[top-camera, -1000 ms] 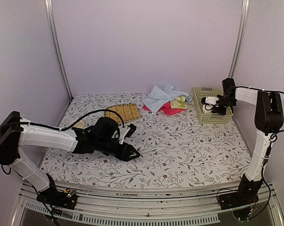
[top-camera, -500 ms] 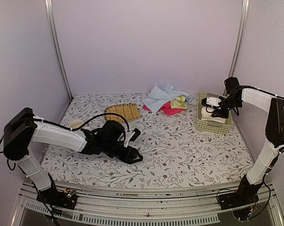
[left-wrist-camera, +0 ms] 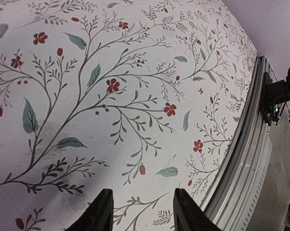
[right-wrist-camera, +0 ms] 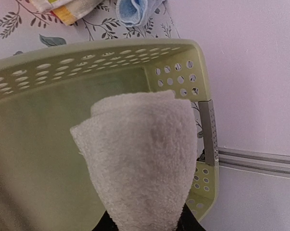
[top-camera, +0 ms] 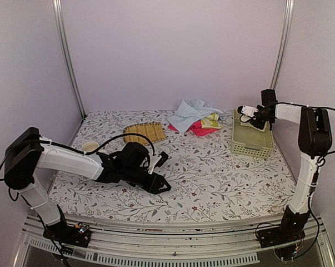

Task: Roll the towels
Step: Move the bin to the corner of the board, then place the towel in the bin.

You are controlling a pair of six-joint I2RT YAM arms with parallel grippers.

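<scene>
No text, label, brand, number or sign could be read in any view. The tablecloth [left-wrist-camera: 135, 57] bore only a print of twigs, leaves and red flowers, with no lettering. The rolled cream towel [right-wrist-camera: 140, 154] and the green basket [right-wrist-camera: 87, 62] showed plain surfaces.
</scene>
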